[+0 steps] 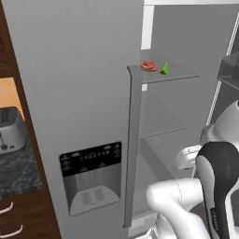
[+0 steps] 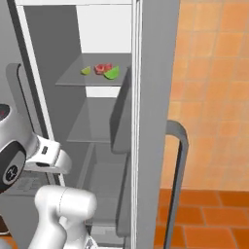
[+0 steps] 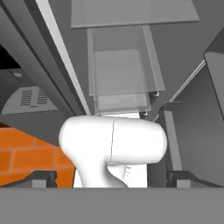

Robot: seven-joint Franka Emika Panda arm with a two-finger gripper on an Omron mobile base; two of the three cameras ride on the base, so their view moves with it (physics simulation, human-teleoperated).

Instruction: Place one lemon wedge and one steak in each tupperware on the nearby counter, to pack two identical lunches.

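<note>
Left base view puts my glossy white arm (image 1: 186, 205) at four o'clock, its dark joint bulging in front of an open fridge. Up at one o'clock a thin, translucent grey glass shelf (image 1: 179, 74) carries a lumpy red steak (image 1: 149, 66) and, just beside it, a small green lemon wedge (image 1: 165, 68) with a pointed peak. A matte grey fridge door (image 1: 74, 93) bears a dark dispenser panel (image 1: 91, 175) at seven o'clock. At nine o'clock a shiny silver toaster (image 1: 10, 129) sits on the black-and-grey marbled counter (image 1: 16, 172), above dark wooden drawers with curved silver handles.

From the right base view, that shelf holds two green wedges flanking the red meat: a paler, smaller wedge (image 2: 86, 71) and a brighter one (image 2: 112, 73). Orange tiled wall (image 2: 214, 87) fills three o'clock.

Through the hand view, my claw's small dark tips (image 3: 43, 178) stand wide apart at the bottom corners, clamping nothing, with a clear boxy drawer (image 3: 122, 74) at twelve o'clock.
</note>
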